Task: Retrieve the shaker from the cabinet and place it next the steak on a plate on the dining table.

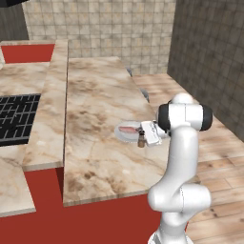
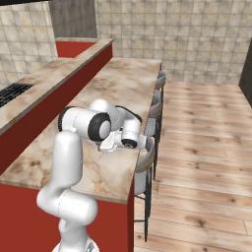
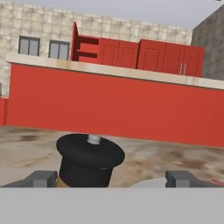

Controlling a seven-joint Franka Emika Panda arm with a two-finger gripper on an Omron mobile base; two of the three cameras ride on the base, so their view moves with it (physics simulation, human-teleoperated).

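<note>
Beige veined marble tops the dining table (image 1: 100,157), which runs up the middle of the left base view. Near its right edge my shaker (image 1: 141,139) stands upright, a small brown cylinder under a dark cap (with a tiny pale knob on top, seen close in the hand view), just beside the white plate (image 1: 125,137) carrying the pinkish steak (image 1: 127,129). My gripper (image 3: 112,178) stands wide open, one finger (image 3: 40,178) at each side of the shaker, not clamping it.
</note>
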